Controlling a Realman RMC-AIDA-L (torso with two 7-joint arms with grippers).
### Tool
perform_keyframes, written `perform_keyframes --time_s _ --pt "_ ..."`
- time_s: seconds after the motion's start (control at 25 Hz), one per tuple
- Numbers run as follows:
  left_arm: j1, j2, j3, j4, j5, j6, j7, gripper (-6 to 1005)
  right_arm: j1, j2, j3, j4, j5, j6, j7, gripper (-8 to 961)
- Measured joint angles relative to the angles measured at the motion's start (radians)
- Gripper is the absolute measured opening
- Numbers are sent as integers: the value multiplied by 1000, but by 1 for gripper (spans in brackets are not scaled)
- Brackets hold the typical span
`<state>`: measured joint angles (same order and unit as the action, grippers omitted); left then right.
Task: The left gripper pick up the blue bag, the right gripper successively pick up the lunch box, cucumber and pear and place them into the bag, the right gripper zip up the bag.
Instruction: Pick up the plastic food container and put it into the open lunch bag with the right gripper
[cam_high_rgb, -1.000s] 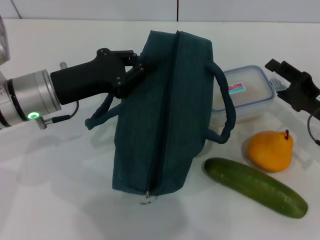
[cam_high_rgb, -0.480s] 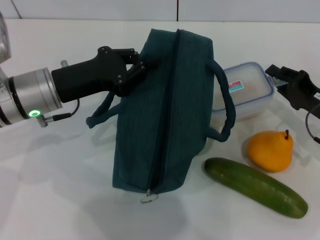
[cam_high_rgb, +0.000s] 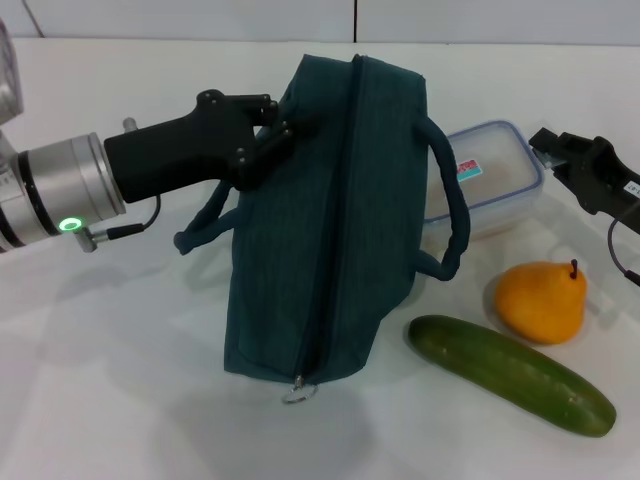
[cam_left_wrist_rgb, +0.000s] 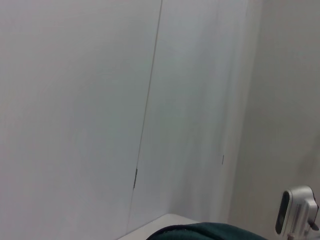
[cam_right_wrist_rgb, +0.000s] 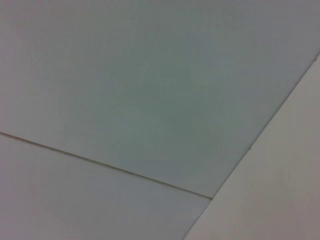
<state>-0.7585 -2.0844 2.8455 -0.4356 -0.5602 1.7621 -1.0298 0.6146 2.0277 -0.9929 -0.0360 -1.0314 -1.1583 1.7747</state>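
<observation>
The left claw (cam_high_rgb: 278, 128) presses into the upper side of the blue bag (cam_high_rgb: 330, 230), its fingertips sunk in the fabric beside one rope handle, so it looks clamped on the cloth, though the tips themselves are hidden. The bag stands tilted on the white surface (cam_high_rgb: 120, 390), leaning away from this claw, its zipper apparently closed, with the ring pull (cam_high_rgb: 296, 393) at the low end nearest the camera. The right claw (cam_high_rgb: 570, 160) hovers off to the far side of the bag, just beyond the lunch box (cam_high_rgb: 488, 180); its fingers are nearly closed and still closing. The pear (cam_high_rgb: 541, 300) and cucumber (cam_high_rgb: 510, 373) lie below it, nearer the camera. The step in hand seems to be holding the bag steady while the right claw closes by the lunch box. To do it well, the left claw should keep a firm bite on fabric or handle and hold the bag steady and upright, zipper facing the right claw, so nothing sags or swings into the box.
</observation>
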Motion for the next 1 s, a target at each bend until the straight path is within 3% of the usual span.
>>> perform_keyframes --time_s 0.2,0.6,0.76,1.0 --pt "-16 13 0 -2 -5 4 -94 117 -10 0 -5 -12 -15 1 -67 123" --pt "-44 41 0 -9 4 21 -281 116 -104 -3 1 -121 -12 -89 -347 93" --pt "-52 41 0 -7 6 22 -305 116 -120 -6 5 -134 -9 -141 -420 93" --pt "-73 23 0 -9 28 19 -308 115 -131 -12 7 -170 14 -215 -478 94"
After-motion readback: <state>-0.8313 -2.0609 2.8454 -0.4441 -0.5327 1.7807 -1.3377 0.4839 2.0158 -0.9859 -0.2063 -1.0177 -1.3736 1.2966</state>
